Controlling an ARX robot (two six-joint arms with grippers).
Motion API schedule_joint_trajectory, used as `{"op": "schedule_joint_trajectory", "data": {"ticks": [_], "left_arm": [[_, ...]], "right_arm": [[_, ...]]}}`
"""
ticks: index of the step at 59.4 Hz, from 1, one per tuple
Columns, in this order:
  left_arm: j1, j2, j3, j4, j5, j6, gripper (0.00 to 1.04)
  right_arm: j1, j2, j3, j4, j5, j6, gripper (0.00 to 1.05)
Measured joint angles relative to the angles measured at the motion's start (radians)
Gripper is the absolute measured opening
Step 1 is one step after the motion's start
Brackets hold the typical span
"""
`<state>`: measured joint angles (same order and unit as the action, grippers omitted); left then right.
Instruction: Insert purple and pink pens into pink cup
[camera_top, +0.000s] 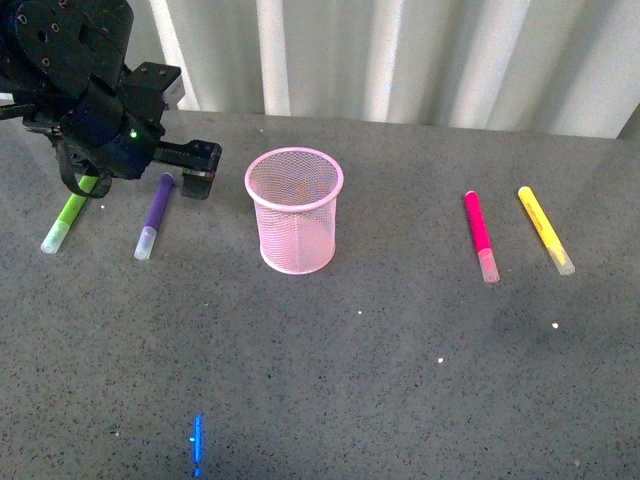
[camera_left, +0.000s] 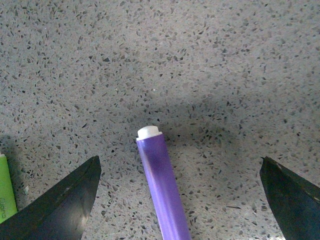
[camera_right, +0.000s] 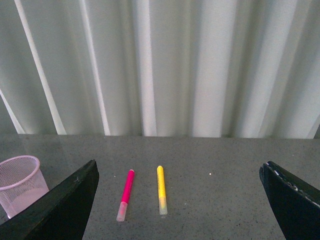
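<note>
The purple pen (camera_top: 155, 212) lies on the grey table, left of the pink cup (camera_top: 294, 210), which stands upright with nothing showing inside. My left gripper (camera_top: 165, 175) is open and low over the pen's far end. In the left wrist view the pen (camera_left: 161, 185) lies between the open jaws of the gripper (camera_left: 179, 164), untouched. The pink pen (camera_top: 479, 235) lies to the right of the cup. My right gripper (camera_right: 179, 167) is open and empty; it is out of the front view. Its wrist view shows the pink pen (camera_right: 125, 194) and the cup (camera_right: 20, 185).
A lime green marker (camera_top: 68, 218) lies left of the purple pen, partly under my left arm, and shows at the edge of the left wrist view (camera_left: 5, 187). A yellow marker (camera_top: 544, 228) lies right of the pink pen. A pleated curtain (camera_top: 420, 50) backs the table.
</note>
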<state>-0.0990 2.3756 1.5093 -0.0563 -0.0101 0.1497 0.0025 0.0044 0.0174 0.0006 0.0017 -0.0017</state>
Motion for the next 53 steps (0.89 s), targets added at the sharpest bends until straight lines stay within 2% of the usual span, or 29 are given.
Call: {"op": "schedule_joint_trajectory", "data": {"ticks": [41, 43, 53], "left_arm": [[0.016, 0.043, 0.046, -0.056, 0.006, -0.001, 0.98], [0.016, 0.043, 0.046, -0.057, 0.006, -0.001, 0.96], [0.015, 0.043, 0.046, -0.080, 0.011, -0.003, 0.71]], "right_arm": [[0.000, 0.000, 0.000, 0.000, 0.000, 0.000, 0.98], [0.000, 0.000, 0.000, 0.000, 0.000, 0.000, 0.98], [0.000, 0.000, 0.000, 0.000, 0.000, 0.000, 0.98]]}}
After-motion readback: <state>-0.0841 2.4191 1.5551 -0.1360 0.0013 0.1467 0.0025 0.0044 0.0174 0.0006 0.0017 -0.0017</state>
